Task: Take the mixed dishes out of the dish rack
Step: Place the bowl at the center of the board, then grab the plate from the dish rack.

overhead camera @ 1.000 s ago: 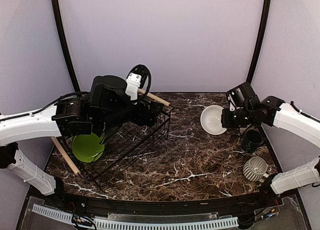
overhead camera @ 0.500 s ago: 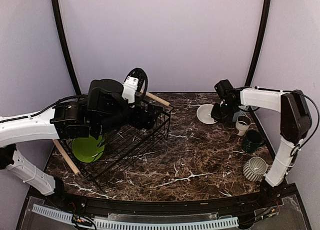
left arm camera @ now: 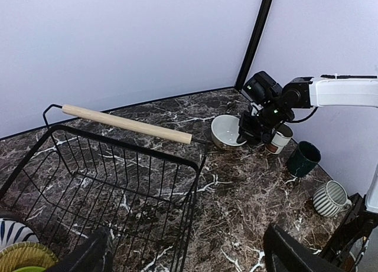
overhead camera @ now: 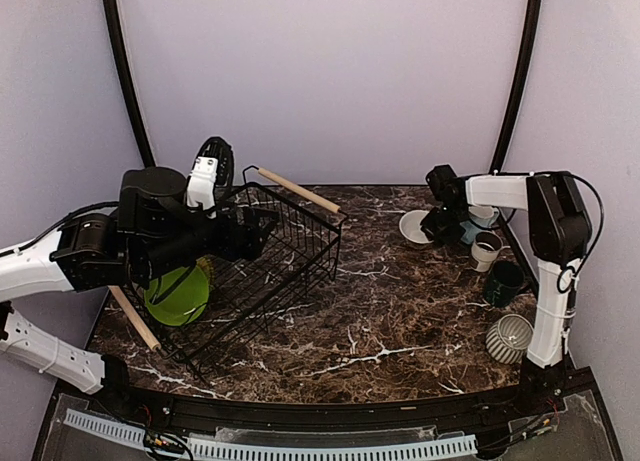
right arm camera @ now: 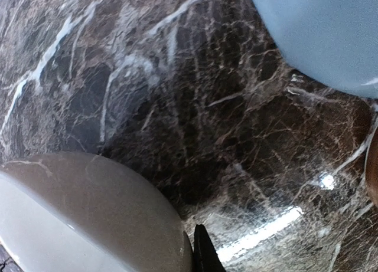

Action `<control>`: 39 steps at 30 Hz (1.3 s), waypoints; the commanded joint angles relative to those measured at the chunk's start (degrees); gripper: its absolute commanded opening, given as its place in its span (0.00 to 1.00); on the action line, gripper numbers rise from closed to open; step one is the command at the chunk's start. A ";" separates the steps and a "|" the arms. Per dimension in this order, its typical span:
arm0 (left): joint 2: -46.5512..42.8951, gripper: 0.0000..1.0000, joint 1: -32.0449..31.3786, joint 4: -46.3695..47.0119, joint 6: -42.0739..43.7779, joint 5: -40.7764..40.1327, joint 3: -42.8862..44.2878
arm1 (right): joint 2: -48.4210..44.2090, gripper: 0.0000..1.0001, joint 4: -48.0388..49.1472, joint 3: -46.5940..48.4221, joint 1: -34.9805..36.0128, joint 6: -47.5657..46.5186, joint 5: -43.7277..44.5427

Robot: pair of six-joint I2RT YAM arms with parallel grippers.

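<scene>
The dish rack [overhead camera: 280, 271] stands at the left, its far wooden handle [left arm camera: 127, 123] in the left wrist view. The lime green plate [overhead camera: 175, 294] stands at its left end. The striped plate [left arm camera: 10, 230] and the olive-yellow plate [left arm camera: 23, 255] show at the rack's near corner. My left gripper [left arm camera: 189, 261] is open and empty above the rack. My right gripper [overhead camera: 440, 225] is shut on the rim of the cream bowl [overhead camera: 414, 227], which rests low on the table; one finger [right arm camera: 204, 257] lies against its outer wall [right arm camera: 88, 219].
The light blue cup [right arm camera: 325, 36] sits just right of the bowl. The small white cup [overhead camera: 487, 249], dark teal mug [overhead camera: 503, 281] and striped mug [overhead camera: 512, 337] stand along the right edge. The marble table [overhead camera: 400, 321] is ringed by purple walls.
My right arm carried the cream bowl back and down to the table beside the cups. My left arm drew back leftwards from the rack's far end.
</scene>
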 commanded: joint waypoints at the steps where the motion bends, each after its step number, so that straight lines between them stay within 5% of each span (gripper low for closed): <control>1: -0.81 0.87 0.20 -3.68 0.75 -3.99 -0.28 | -0.74 0.04 3.36 -1.31 -0.69 4.54 2.15; 7: 1.14 0.88 0.46 -6.46 2.70 -6.20 2.43 | -0.99 0.26 4.58 -2.36 -1.19 3.14 1.62; 23: 2.51 0.88 12.06 -12.49 1.74 2.40 2.62 | -15.71 0.62 12.87 -14.17 0.45 -10.58 -6.92; 30: 3.39 0.89 16.92 -17.23 2.91 2.39 4.00 | -22.49 0.67 10.35 -17.14 0.86 -17.85 -7.13; 39: 2.46 0.91 30.24 -30.56 5.99 4.80 7.68 | -33.54 0.71 17.21 -27.44 1.05 -34.73 -22.90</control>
